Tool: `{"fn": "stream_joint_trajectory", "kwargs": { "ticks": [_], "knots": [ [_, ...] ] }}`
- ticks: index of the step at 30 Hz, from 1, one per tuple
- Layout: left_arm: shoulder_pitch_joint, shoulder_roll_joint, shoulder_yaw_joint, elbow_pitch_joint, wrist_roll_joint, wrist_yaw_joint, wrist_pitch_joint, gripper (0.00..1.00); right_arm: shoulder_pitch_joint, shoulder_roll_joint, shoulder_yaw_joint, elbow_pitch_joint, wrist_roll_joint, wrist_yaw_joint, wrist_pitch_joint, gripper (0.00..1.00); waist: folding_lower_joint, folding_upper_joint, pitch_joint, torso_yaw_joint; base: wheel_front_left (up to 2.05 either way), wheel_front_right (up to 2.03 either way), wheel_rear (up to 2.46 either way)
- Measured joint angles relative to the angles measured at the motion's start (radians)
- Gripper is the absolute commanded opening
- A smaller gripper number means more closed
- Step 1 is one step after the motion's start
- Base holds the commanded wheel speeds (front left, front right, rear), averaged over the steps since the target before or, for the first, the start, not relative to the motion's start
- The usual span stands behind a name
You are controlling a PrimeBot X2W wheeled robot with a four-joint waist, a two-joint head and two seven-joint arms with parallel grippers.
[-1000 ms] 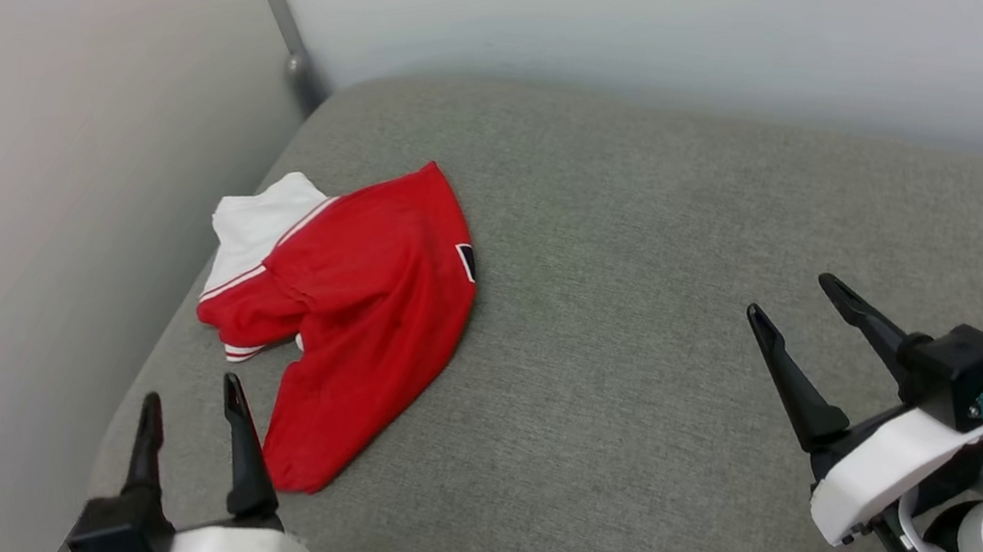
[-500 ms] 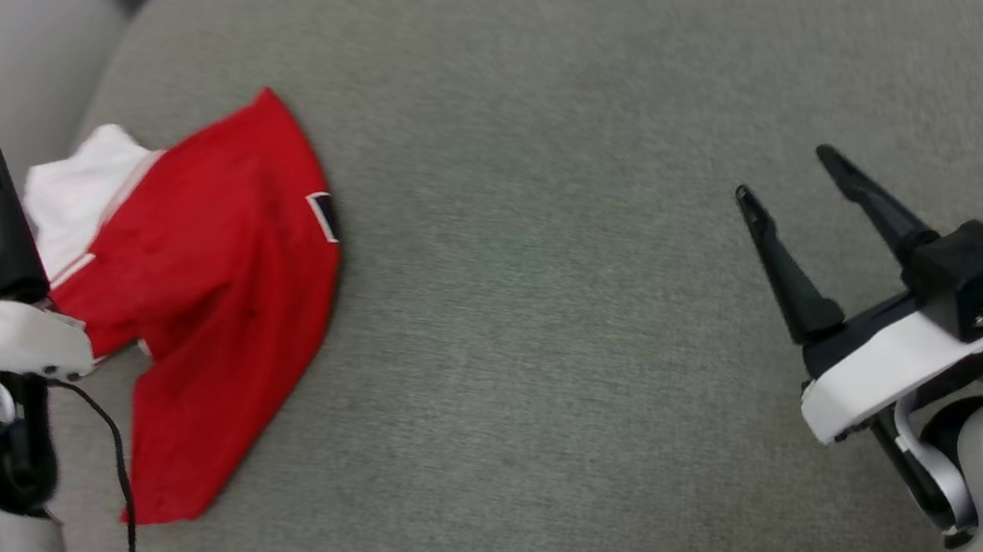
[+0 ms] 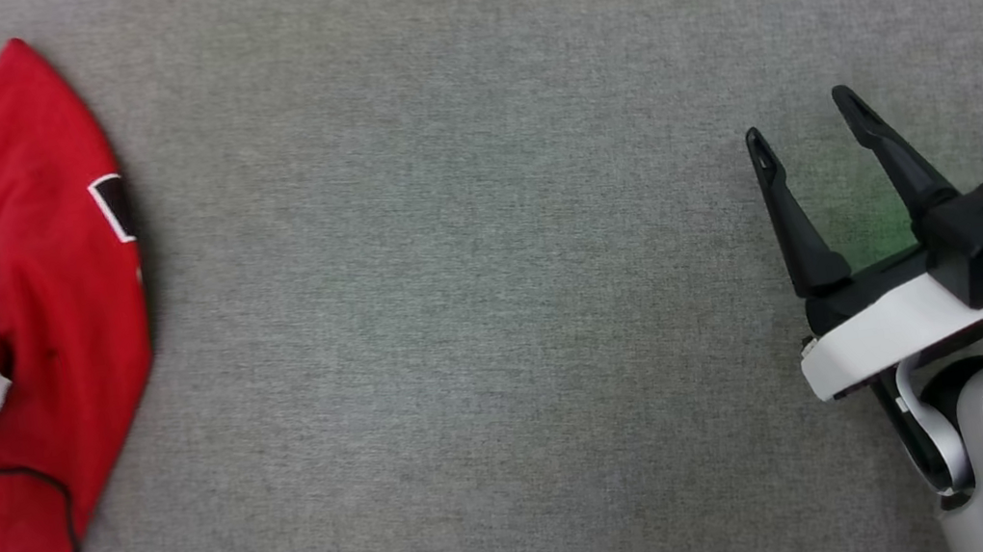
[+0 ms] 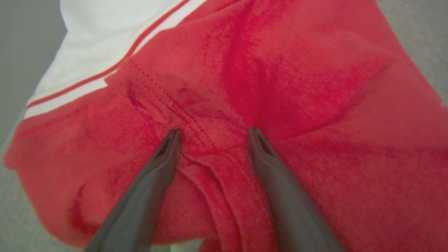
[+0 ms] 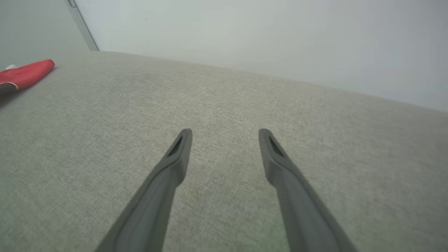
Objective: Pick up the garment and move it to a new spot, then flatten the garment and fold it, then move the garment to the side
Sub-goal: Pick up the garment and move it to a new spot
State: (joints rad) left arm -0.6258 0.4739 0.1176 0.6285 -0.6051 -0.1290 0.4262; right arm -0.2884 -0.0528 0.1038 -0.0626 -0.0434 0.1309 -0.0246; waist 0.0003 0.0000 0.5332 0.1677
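The left gripper [image 4: 213, 134] stands wide open over the shirt [image 4: 315, 105], fingertips at a fold of red cloth by a stitched seam. Nothing is pinched, and whether the tips touch cannot be told. The shirt lies crumpled at the left edge of the grey cushion [image 3: 459, 320]. The right gripper [image 3: 801, 118], also wide open and empty, hangs above bare cushion, well apart from the shirt.

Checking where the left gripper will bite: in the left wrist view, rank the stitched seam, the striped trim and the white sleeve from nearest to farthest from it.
1. stitched seam: runs down between the open fingertips of the left gripper.
2. striped trim: up and to the left in that view.
3. white sleeve: beyond the trim, at the top left.
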Motion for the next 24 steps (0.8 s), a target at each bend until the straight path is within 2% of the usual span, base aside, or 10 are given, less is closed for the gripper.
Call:
{"fn": "stream_joint_trajectory", "kwargs": {
  "ticks": [4, 5, 6, 8, 14, 20, 21, 24],
  "knots": [
    [-0.024, 0.031, -0.038, 0.025, -0.072, 0.001, 0.094, 1.0, -0.013, 0.001, 0.008, 0.015, 0.005, 0.0, -0.003, 1.0, 0.0, 0.0, 0.007, -0.007, 0.0, 0.0, 0.0],
    [-0.027, 0.036, -0.048, 0.029, -0.075, 0.001, 0.099, 0.39, -0.014, 0.001, 0.011, 0.016, 0.007, 0.0, -0.004, 1.0, -0.0001, 0.0, 0.005, -0.006, 0.0, 0.0, 0.0],
    [-0.028, 0.037, -0.05, 0.035, -0.081, 0.001, 0.097, 0.0, -0.014, 0.001, 0.012, 0.018, 0.007, 0.0, -0.007, 1.0, -0.0001, 0.0, 0.003, -0.005, 0.0, 0.0, 0.0],
    [-0.03, 0.039, -0.065, 0.046, -0.084, 0.001, 0.085, 0.0, -0.016, 0.001, 0.013, 0.024, 0.008, 0.0, -0.007, 1.0, -0.0001, 0.0, -0.004, -0.004, 0.0, 0.0, 0.0],
    [-0.041, 0.027, -0.084, 0.082, -0.026, 0.008, -0.085, 0.0, -0.017, 0.001, 0.001, 0.036, 0.009, 0.0, -0.012, 1.0, -0.0001, -0.0001, -0.041, 0.007, 0.0, 0.0, 0.0],
    [-0.082, 0.043, -0.096, 0.055, 0.054, 0.03, -0.301, 0.0, 0.005, 0.002, -0.008, 0.055, 0.036, 0.0, -0.031, 1.0, -0.0001, 0.0, -0.111, 0.019, 0.0, 0.0, 0.0],
    [-0.097, 0.045, -0.107, 0.025, 0.094, 0.051, -0.398, 0.0, 0.026, 0.002, -0.012, 0.067, 0.051, 0.0, -0.042, 1.0, -0.0001, 0.0, -0.158, 0.023, 0.0, 0.0, 0.0],
    [-0.109, 0.033, -0.127, -0.037, 0.135, 0.072, -0.486, 0.0, 0.057, 0.002, -0.038, 0.067, 0.069, 0.0, -0.049, 1.0, -0.0002, 0.0, -0.225, 0.024, 0.0, 0.0, 0.0]
  ]
}}
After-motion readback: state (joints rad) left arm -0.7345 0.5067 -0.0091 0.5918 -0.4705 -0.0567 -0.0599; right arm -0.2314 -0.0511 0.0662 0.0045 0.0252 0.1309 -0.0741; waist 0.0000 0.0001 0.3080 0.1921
